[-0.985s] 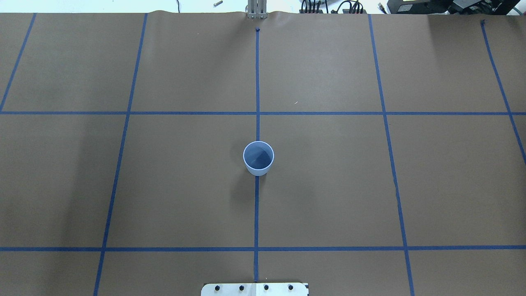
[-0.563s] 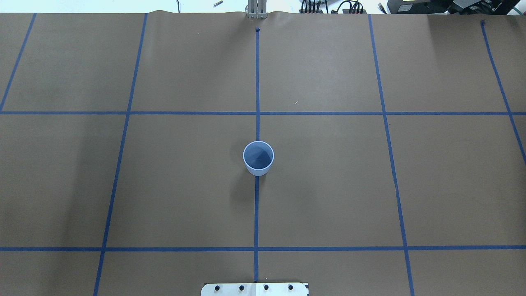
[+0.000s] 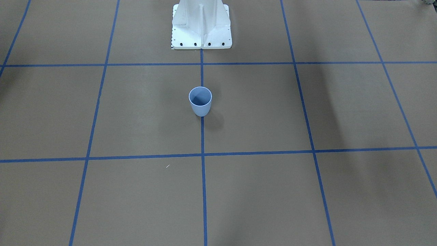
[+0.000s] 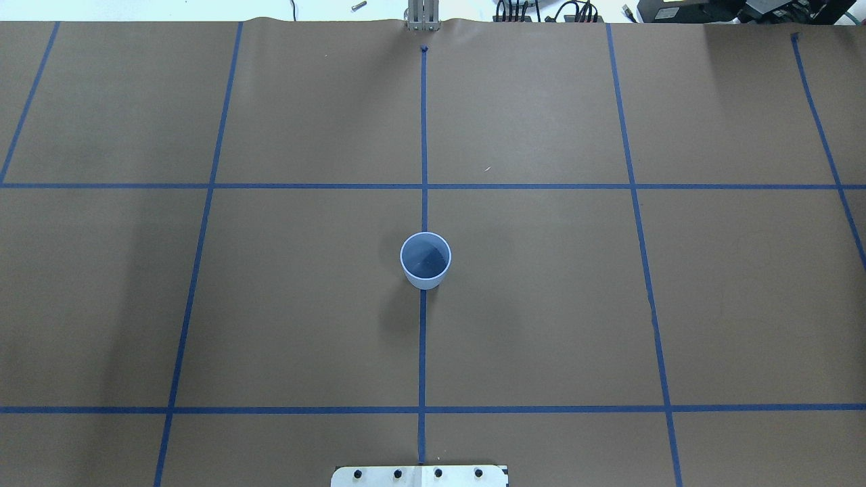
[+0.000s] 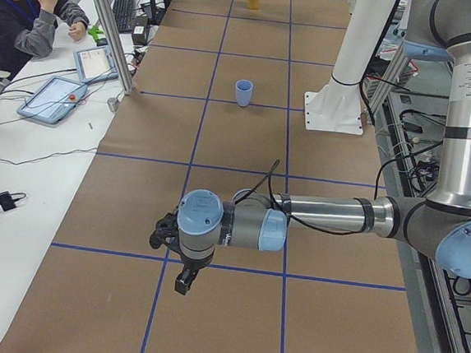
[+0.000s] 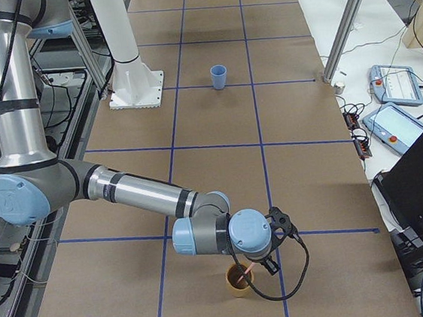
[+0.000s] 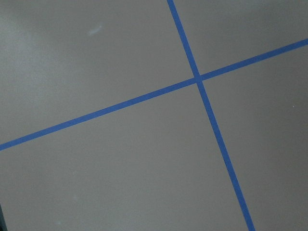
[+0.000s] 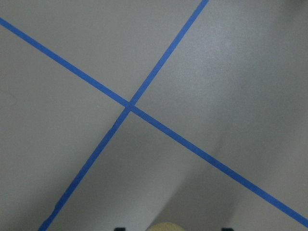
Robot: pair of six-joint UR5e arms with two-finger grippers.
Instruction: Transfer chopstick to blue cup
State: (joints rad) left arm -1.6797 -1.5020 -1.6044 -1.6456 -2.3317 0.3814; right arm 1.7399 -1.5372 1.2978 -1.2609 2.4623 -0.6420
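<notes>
The chopstick (image 6: 245, 270) stands in a tan cup (image 6: 237, 283) by the table's (image 6: 310, 156) right end, so the right gripper (image 6: 266, 265) hangs over it — open or closed, can't tell, left gripper (image 5: 183, 283) likewise — while the blue cup (image 4: 425, 260) waits mid-table.

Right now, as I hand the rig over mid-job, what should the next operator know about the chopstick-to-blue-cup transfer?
Left gripper: hangs over the bare table at the robot's left end, and no object shows in it. Open or shut cannot be told.
Right gripper: directly over the tan cup at the robot's right end. Open or shut cannot be told.
Chopstick: stands tilted in the tan cup under the right gripper; whether it is grasped is unclear.
Blue cup: upright at the table centre, empty.
Done: the right gripper is at the chopstick.
Left: secure it, lift, carry it to the blue cup, release.
</notes>
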